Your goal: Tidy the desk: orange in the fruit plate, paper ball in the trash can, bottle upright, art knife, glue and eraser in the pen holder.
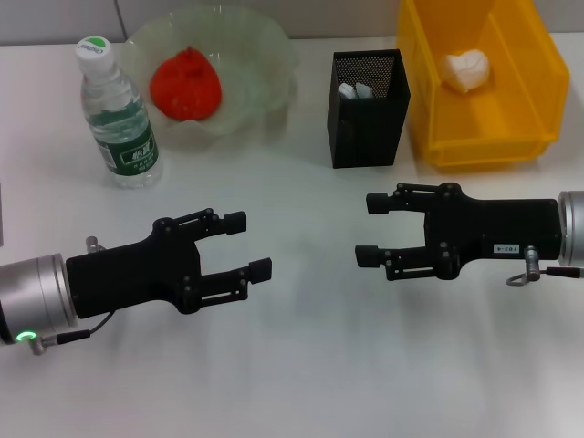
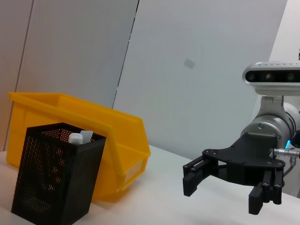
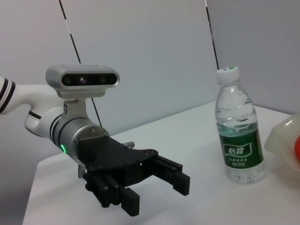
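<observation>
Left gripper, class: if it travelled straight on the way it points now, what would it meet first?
Most likely the right gripper, which faces the left gripper across bare table. Both are open and empty, with nothing between them. Their heights look similar, though depth is uncertain.

1. Pen holder (image 1: 367, 108): contents mostly hidden by the mesh wall; only white tips show (items cannot be told apart).
2. Trash can (image 1: 484, 82): far rim cut off by the head view's edge.
3. Fruit plate (image 3: 284, 140): largely cropped in the right wrist view.
</observation>
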Controlling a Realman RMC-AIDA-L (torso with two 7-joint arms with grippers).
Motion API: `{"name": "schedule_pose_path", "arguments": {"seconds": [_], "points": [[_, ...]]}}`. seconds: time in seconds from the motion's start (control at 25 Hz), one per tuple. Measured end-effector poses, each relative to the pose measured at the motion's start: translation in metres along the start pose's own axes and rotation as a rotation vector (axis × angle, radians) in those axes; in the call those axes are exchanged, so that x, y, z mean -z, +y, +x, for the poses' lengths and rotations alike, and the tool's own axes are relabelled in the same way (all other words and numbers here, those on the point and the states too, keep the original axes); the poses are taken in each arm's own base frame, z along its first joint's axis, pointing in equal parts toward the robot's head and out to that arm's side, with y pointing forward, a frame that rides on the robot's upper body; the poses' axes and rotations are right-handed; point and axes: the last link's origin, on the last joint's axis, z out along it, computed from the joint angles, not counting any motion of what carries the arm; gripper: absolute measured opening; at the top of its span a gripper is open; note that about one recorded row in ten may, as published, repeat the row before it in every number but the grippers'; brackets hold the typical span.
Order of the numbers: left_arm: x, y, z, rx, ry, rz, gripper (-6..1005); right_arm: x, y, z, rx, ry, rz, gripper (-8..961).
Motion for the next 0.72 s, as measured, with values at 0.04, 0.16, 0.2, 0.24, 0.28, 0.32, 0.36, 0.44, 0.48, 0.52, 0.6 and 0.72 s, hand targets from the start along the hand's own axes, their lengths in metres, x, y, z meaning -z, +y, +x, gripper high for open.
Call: {"name": "schedule_pose_path", "arguments": {"seconds": [0.04,0.16,0.2,0.24,0.28,0.32,0.36,0.44,0.48,0.52,0.6,0.72], "points": [[0.0,0.0,0.0,0.0,0.0,0.0,773,0.0,0.0,0.0,0.0,0.0,0.0,809],[-0.0002,-0.0001,0.0002,-0.001,0.0,0.0,773,-0.0007,-0.0006,-0.001,0.003,0.0,-0.001,809],[-0.0006,-0.0013,0.0012,-0.004,-0.002,0.001,773,-0.001,-0.0008,-0.0015,0.004,0.001,-0.002,809],[-0.0006,-0.0015,0.0013,-0.005,-0.002,0.001,773,-0.0012,-0.0011,-0.0019,0.003,0.002,-0.002,809],[-0.0006,-0.0015,0.0013,-0.005,-0.002,0.001,773,-0.001,-0.0012,-0.0019,0.002,0.002,-0.002,809],[-0.0006,-0.0017,0.0013,-0.005,-0.003,0.002,773,-0.0008,-0.0013,-0.0019,0.002,0.003,-0.001,809],[-0.0006,-0.0017,0.0013,-0.005,-0.003,0.002,773,-0.0008,-0.0014,-0.0018,0.002,0.003,-0.001,809],[-0.0006,-0.0025,0.0011,-0.006,-0.006,0.006,773,-0.0009,-0.0016,-0.0015,0.001,0.003,0.002,809],[-0.0006,-0.0026,0.001,-0.006,-0.006,0.007,773,-0.001,-0.0018,-0.0014,0.0,0.004,0.004,809],[-0.0006,-0.0028,0.001,-0.006,-0.007,0.008,773,-0.0011,-0.0021,-0.0014,0.0,0.005,0.005,810],[-0.0005,-0.0031,0.001,-0.006,-0.008,0.009,773,-0.0012,-0.0022,-0.0014,-0.001,0.005,0.006,810],[-0.0001,-0.0034,0.0011,-0.007,-0.009,0.01,773,-0.0011,-0.0022,-0.0013,-0.002,0.004,0.007,810]]}}
